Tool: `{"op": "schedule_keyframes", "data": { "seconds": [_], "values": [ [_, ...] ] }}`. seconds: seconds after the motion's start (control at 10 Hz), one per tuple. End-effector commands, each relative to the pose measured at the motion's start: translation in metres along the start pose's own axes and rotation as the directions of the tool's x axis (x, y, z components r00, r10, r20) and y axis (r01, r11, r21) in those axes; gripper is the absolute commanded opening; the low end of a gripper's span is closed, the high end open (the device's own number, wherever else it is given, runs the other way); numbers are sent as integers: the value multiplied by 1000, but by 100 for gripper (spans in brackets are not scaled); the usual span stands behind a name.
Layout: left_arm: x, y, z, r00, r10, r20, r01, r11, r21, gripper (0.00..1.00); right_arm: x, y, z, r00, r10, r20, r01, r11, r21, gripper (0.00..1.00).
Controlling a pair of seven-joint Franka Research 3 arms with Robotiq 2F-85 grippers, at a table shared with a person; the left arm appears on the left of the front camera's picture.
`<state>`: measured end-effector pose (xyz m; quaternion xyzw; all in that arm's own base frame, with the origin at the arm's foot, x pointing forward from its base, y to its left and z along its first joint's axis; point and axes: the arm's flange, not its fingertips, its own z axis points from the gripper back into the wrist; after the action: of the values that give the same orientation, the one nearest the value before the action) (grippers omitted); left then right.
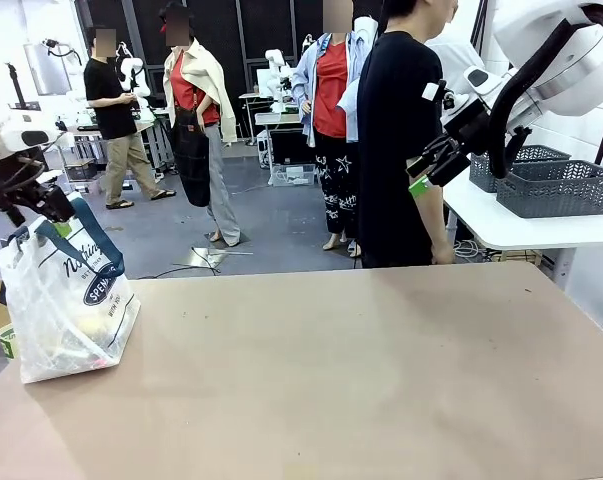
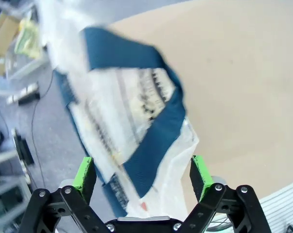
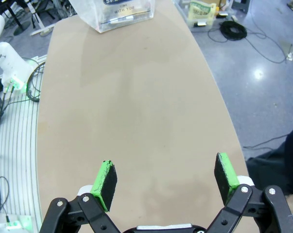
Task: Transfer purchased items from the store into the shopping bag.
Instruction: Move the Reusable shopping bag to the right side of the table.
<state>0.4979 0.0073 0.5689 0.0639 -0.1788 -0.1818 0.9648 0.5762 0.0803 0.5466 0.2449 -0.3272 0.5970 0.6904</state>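
I am moving my left gripper [image 2: 141, 175] just above the bag [image 1: 66, 300], its jaws wide apart and holding nothing. The bag is standing at the left edge of the desk [image 1: 361, 380]. A blue handle [image 2: 156, 136] is lying between my fingers, so I judge I should lift straight up and not catch it. My right gripper [image 3: 165, 182] is hanging high over the right part of the desk, jaws apart too and holding nothing. Inside the bag pale and yellowish items [image 1: 56, 335] are showing through the plastic; I cannot tell them apart.
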Motion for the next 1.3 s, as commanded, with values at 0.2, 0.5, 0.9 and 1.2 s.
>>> {"op": "schedule_keyframes", "data": {
  "seconds": [0.2,0.5,0.9,1.2],
  "values": [
    [31,-20,7,882,-408,235,453,871,-190,100,-3,5,-2,1000,-4,-5,4,1000,-4,100],
    [42,-41,2,650,-611,452,750,613,-251,100,-3,5,-2,1000,-4,-5,4,1000,-4,100],
    [54,-60,-11,407,-670,621,904,392,-170,100,-3,5,-2,1000,-4,-5,4,1000,-4,100],
    [56,-63,-12,490,-613,619,857,469,-214,100,-3,5,-2,1000,-4,-5,4,1000,-4,100]
  ]
}}
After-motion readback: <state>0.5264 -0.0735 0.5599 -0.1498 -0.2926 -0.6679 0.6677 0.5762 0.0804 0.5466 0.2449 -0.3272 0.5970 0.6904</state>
